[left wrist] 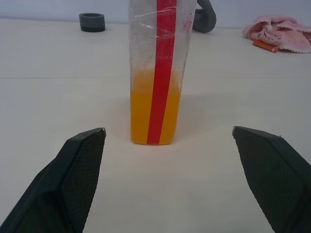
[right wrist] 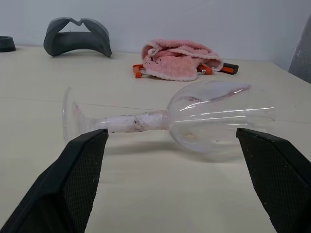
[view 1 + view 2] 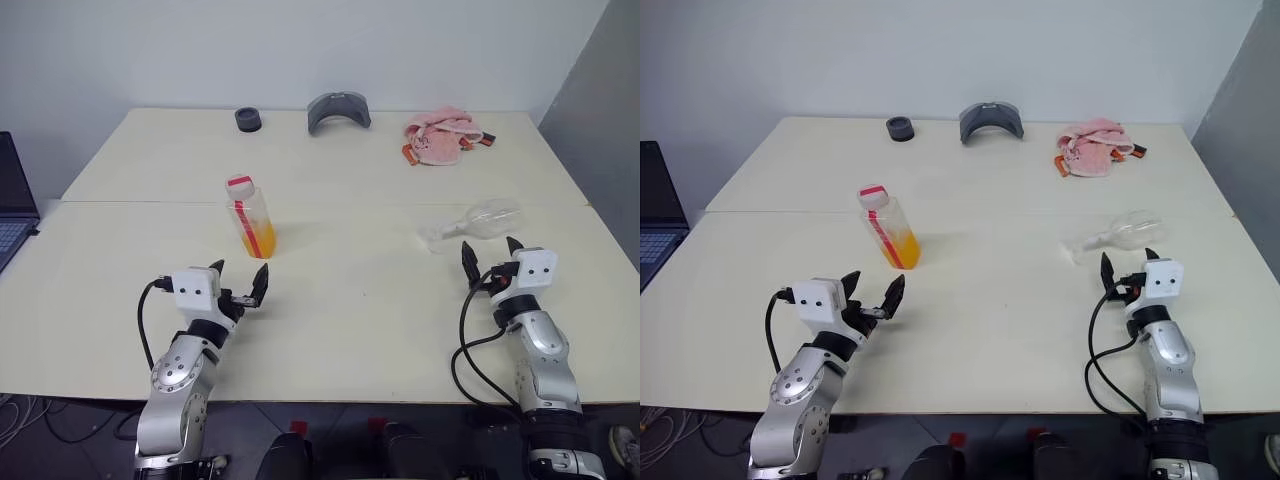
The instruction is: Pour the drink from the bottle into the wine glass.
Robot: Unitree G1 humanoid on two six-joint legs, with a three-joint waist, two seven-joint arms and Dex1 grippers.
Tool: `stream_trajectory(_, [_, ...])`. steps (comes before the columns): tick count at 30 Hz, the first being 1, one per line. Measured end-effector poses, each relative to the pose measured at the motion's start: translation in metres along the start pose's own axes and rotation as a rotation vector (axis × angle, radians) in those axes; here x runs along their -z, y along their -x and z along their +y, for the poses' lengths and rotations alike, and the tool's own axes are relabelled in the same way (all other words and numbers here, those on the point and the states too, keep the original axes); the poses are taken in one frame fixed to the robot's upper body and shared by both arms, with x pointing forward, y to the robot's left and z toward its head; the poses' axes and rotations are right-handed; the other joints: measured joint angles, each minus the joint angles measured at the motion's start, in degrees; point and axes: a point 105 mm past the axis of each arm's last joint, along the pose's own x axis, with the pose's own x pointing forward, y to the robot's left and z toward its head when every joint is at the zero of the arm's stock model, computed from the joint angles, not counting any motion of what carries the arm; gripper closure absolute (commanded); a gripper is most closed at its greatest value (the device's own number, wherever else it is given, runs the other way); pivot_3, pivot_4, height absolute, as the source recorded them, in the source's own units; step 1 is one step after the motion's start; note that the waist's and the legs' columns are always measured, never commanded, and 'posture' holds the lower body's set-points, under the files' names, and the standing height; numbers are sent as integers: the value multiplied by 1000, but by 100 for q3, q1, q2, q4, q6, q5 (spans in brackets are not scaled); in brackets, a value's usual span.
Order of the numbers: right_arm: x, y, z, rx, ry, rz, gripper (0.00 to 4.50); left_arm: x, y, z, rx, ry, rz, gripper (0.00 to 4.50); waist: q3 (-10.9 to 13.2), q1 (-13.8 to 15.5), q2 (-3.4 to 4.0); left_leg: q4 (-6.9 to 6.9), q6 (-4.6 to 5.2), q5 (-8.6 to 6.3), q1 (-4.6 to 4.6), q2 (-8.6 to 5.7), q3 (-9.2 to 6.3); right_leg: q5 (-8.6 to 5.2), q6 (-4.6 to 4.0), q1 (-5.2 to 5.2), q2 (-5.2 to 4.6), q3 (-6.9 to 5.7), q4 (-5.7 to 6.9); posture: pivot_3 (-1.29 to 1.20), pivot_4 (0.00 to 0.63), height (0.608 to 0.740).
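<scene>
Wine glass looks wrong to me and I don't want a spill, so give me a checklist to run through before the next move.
1. Wine glass upright: not ok, it lies on its side.
2. Bottle upright: ok.
3. Red cap off for pouring: not ok, it is on.
4. Drink in the bottle: ok, lower part filled.
5. Left gripper open, facing the bottle: ok.
6. Right gripper open, beside the glass: ok.
</scene>
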Motion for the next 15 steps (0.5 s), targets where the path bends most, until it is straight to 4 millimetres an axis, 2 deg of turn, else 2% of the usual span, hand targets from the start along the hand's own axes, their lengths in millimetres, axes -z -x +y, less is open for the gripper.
stream_trajectory(3, [1,0,1,-3,5,5,0,-1,0,0,-2,-3,-8,26,0,0,0,0,0,0,0,0,0,0,0,0,0,0,0,0,150,740])
stream_trajectory(15, [6,1,3,-13,0,30,0,16,4,7,-36,-28,105,26,0,0,0,0,0,0,0,0,-2,0,0,0,0,0,1,0,150,740])
